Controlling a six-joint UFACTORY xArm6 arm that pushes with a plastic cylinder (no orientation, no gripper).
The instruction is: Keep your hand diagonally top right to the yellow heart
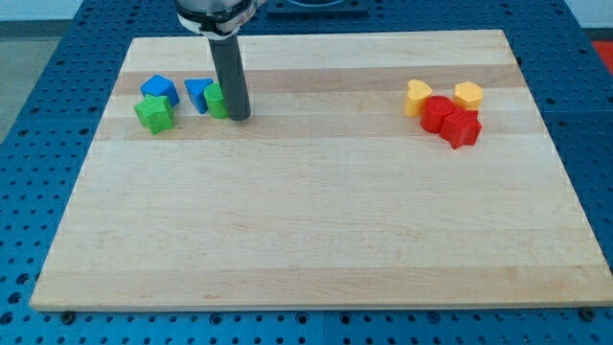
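The yellow heart lies at the view's upper right of the wooden board. A yellow hexagon-like block sits just to its right. Two red blocks, one and another, touch them from below. My tip is far off at the view's upper left, well to the left of the yellow heart. It stands right against a green block, which the rod partly hides.
A blue block sits left of that green block. A blue cube and a green star-like block lie further left. The board rests on a blue perforated table.
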